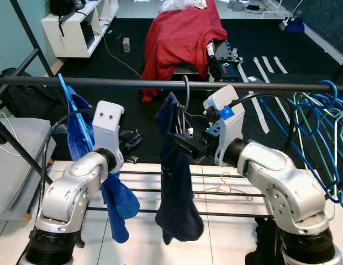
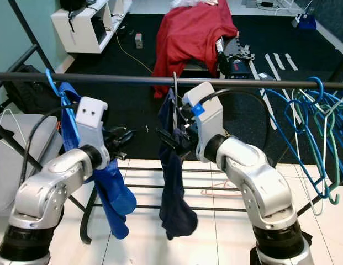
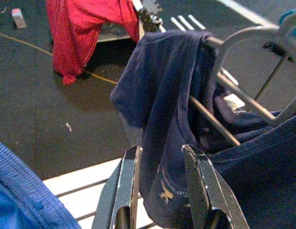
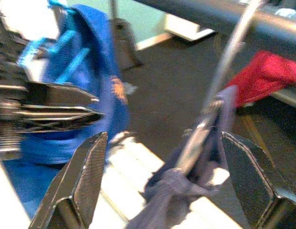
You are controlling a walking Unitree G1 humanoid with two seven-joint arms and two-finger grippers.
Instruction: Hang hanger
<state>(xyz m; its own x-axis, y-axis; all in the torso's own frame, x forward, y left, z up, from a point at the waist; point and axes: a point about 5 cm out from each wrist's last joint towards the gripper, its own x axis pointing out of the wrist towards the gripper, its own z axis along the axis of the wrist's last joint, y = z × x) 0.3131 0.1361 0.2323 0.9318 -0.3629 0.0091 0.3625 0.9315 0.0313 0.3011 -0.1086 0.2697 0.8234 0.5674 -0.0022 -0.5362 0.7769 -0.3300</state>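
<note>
A navy garment (image 1: 177, 187) hangs on a grey wire hanger whose hook (image 1: 186, 91) reaches up over the dark rail (image 1: 105, 83). My right gripper (image 1: 183, 141) is at the hanger's neck, open. In the right wrist view its fingers (image 4: 86, 176) stand wide apart with the hanger wire and navy cloth (image 4: 186, 186) between them, untouched. My left gripper (image 1: 132, 142) hovers just left of the garment, open. The navy cloth (image 3: 171, 105) lies just beyond its fingertips.
A blue garment (image 1: 113, 193) on a blue hanger (image 1: 69, 105) hangs at the rail's left. Several empty blue and green hangers (image 1: 326, 127) crowd the right end. Lower rack bars (image 1: 226, 212), a pink hanger (image 1: 223, 190) on the floor, red cloth (image 1: 182, 33), white shelf (image 1: 77, 27).
</note>
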